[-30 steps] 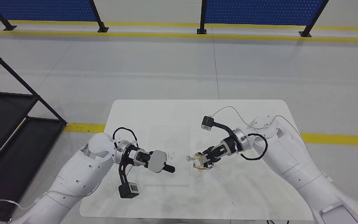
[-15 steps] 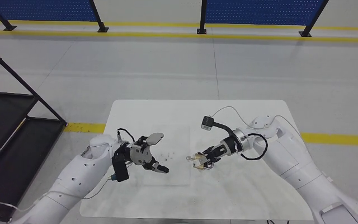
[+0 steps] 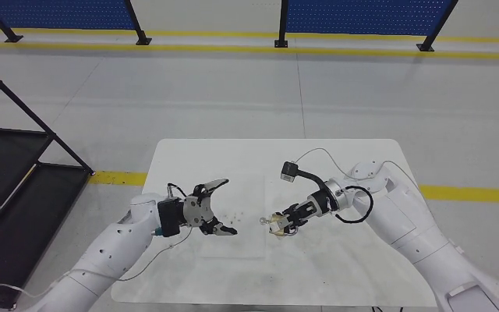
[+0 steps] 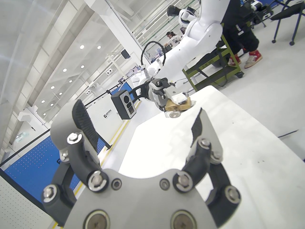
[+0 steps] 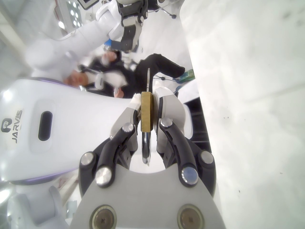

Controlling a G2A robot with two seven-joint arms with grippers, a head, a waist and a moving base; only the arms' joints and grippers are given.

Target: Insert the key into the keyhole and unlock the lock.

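A brass padlock (image 3: 279, 224) is held well above the white table (image 3: 351, 265), with my right gripper (image 3: 284, 225) shut on its body. A silver key (image 3: 264, 222) sticks out of the lock's end toward my left arm. In the right wrist view the padlock (image 5: 146, 111) sits edge-on between the white pads (image 5: 166, 106), the key (image 5: 148, 79) beyond it and the shackle (image 5: 145, 146) nearer the wrist. My left gripper (image 3: 224, 207) stands wide open a short way left of the key, touching nothing. The left wrist view looks past its own gripper (image 4: 140, 125) at the padlock (image 4: 180, 104) and key head (image 4: 175, 114).
A thin cable (image 3: 316, 152) runs over the table's far side behind the right arm. Small dark specks (image 3: 234, 212) dot the table between the grippers. A black rack (image 3: 31, 179) stands on the floor to the left of the table.
My left gripper has stayed wide open, rolled about its wrist and drawn back a little from the key. The right gripper and padlock have stayed put.
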